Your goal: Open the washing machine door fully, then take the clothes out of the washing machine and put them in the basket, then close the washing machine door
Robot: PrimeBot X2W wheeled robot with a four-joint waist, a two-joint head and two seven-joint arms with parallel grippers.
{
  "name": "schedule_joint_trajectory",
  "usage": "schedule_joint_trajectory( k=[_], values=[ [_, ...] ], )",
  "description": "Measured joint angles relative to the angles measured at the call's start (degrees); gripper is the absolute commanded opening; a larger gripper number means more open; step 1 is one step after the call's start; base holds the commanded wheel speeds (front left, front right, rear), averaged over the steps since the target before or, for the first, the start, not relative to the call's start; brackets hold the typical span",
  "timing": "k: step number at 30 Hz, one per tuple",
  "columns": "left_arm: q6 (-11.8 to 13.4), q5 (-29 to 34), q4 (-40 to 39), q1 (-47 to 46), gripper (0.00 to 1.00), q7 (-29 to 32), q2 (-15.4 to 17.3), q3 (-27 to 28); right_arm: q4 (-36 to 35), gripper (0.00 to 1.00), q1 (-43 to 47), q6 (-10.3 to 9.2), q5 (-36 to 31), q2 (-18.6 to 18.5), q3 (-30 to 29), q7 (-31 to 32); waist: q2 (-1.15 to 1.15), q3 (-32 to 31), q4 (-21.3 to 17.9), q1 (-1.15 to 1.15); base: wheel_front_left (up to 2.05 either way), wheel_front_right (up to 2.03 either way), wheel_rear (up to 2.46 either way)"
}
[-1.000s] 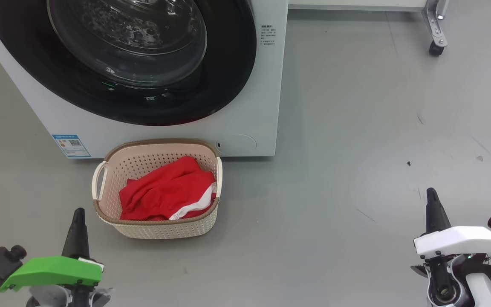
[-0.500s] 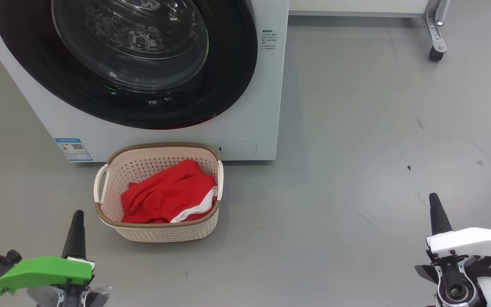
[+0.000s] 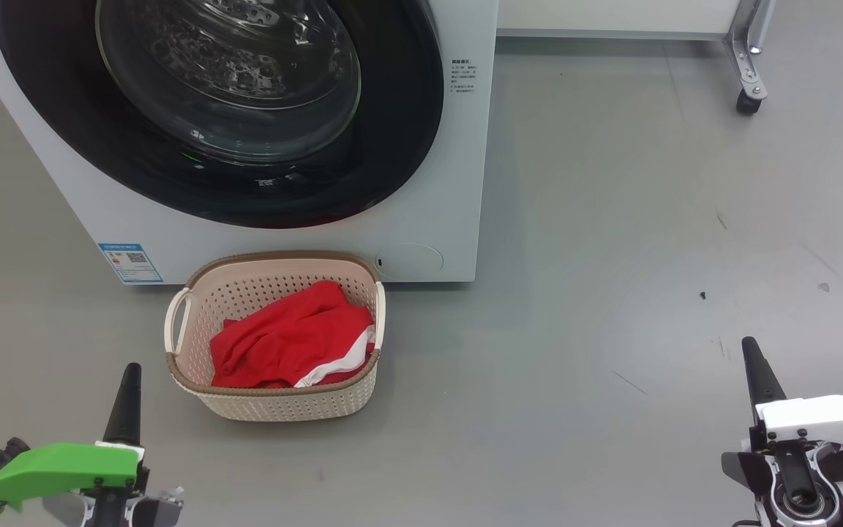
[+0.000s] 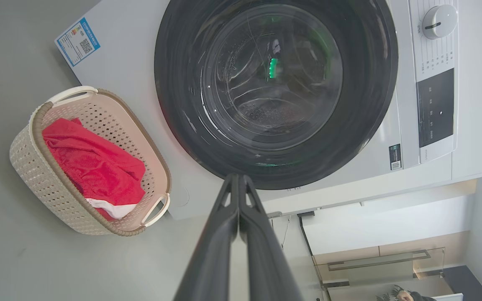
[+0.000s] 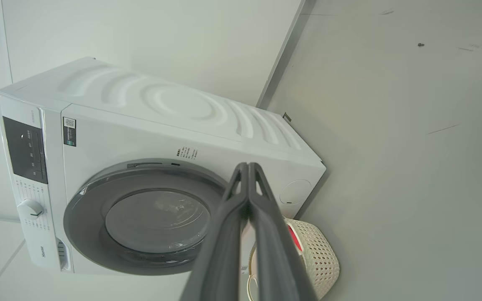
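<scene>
while door (image 3: 227, 110) sits shut, clothes (image 3: 286, 340) (red) occupy basket (image 3: 282, 402).

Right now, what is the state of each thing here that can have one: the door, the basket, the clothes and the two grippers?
washing machine door: closed, flush against the washing machine front.
basket: upright on the floor, holding clothes.
clothes: red with white trim, crumpled inside the basket.
left gripper: shut, empty, clear of everything.
right gripper: shut, empty, clear of everything.
</scene>
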Motion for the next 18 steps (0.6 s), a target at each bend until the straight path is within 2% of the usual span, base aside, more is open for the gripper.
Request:
schedule_joint_trajectory(
  k=[18],
  values=[
    [0.0,-11.2,0.0,0.0,0.00,3.2,0.0,1.4,1.1,0.00,-0.1,1.25,13.3,-0.1,-2.2,3.0,0.00,-1.0,0.2,0.00,0.00,0.00,0.00]
  ],
)
